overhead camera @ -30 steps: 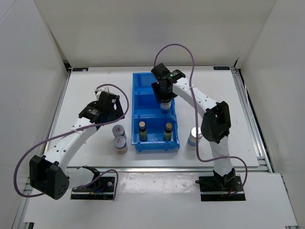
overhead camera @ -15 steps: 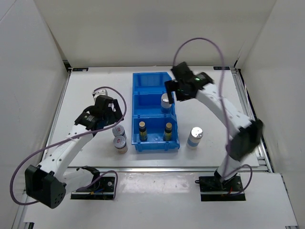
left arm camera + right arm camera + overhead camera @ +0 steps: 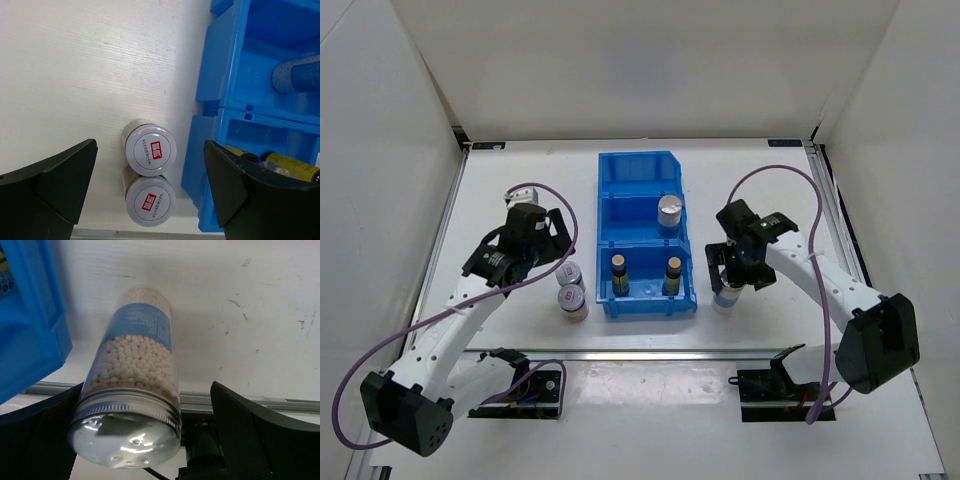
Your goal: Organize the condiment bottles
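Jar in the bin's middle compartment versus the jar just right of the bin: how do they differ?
Place: the middle-compartment jar stands inside the blue bin; the right-side jar stands on the table, outside the bin's right wall.
Attention: the right hand hangs open over the right-side jar, a finger on either side; no hand is near the middle-compartment jar.
Shared: both are upright and silver-lidded.
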{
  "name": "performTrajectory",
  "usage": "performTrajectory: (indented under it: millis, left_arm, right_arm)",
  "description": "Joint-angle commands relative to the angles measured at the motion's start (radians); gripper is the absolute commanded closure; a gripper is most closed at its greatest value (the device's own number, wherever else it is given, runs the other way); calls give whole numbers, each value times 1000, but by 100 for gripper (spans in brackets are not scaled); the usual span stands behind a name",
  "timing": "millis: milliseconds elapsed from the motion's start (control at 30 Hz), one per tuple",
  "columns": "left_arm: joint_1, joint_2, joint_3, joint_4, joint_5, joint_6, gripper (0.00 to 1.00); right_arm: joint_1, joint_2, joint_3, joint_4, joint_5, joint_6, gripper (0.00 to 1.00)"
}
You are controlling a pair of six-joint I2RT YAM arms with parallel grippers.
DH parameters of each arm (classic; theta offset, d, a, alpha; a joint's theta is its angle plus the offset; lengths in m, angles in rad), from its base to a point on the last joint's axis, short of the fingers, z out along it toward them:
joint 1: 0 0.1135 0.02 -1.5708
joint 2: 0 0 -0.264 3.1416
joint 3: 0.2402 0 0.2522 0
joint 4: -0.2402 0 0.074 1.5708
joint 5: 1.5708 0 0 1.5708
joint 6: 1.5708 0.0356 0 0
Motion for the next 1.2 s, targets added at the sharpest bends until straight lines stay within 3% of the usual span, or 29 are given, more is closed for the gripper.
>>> performTrajectory:
  millis: [0, 33, 67, 300, 433, 567, 767, 867, 1167]
  left_arm:
    - [7, -34, 5, -33, 35, 8, 1]
    - [7, -43, 5, -34, 35, 17, 1]
    - [7, -43, 5, -34, 44, 18, 1]
    - [7, -43, 39, -63, 79, 60, 1]
    - [7, -34, 29, -63, 90, 51, 1]
    - [7, -34, 6, -63, 90, 31, 1]
    - [7, -34, 16, -63, 90, 31, 1]
    - [7, -25, 16, -63, 81, 31, 1]
    - [7, -3, 16, -63, 81, 41, 1]
  right_arm:
    - [2, -36, -17, 34, -46, 37, 0]
    - [2, -36, -17, 34, -46, 46, 3]
    - [-7, -27, -17, 34, -46, 46, 15]
    - [-7, -37, 133, -33, 5, 35, 77]
    - [-7, -46, 324, -107, 31, 4, 97]
    - [70, 6, 614, -116, 20, -80, 99]
    - [193, 312, 1025, -164, 39, -152, 99]
    - [244, 470, 1176, -164, 11, -184, 92]
    - [244, 815, 1337, -133, -57, -214, 95]
